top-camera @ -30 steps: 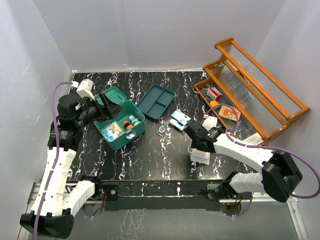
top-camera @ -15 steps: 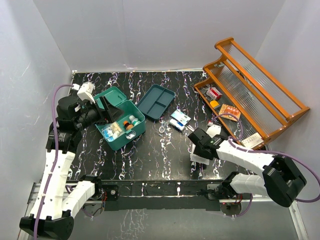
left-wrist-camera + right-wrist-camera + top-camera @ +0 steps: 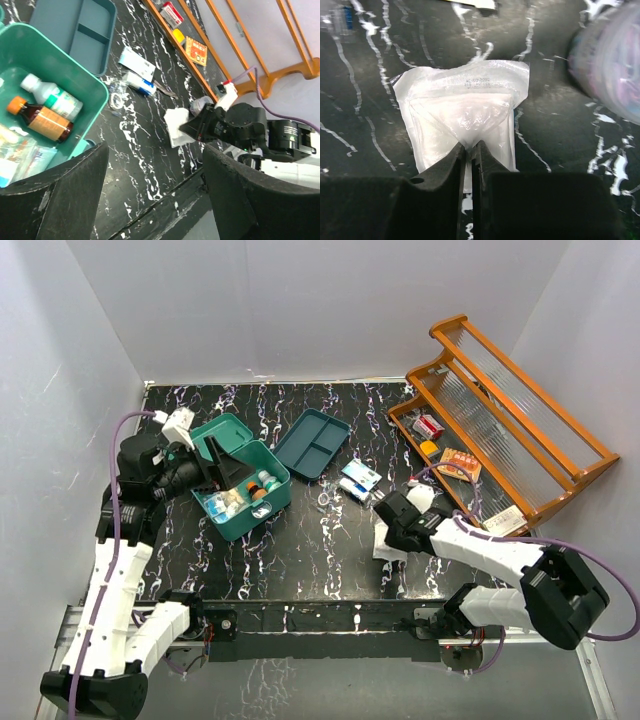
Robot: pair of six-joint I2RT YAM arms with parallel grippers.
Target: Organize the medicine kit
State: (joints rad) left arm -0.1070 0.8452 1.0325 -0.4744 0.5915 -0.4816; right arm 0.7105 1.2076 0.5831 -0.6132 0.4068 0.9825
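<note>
Thin pinch on a slack pouch
Near and right of the medicine kit (image 3: 265, 512), the right gripper (image 3: 469, 147) nips one fold of a white pouch (image 3: 465, 110); slick film could slide free mid-carry. The kit lies lid-open, long axis near-left to far-right, front facing the pouch; the left gripper (image 3: 155, 149) hangs spread wide over its left end

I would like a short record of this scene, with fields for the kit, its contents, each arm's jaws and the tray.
kit: medicine kit, lid open
inside: brown bottle, white bottle, flat packets
left jaws: open, empty, near the kit
right jaws: shut on white pouch, pinching a fold near its middle
tray: divided tray, empty, beside the kit
</note>
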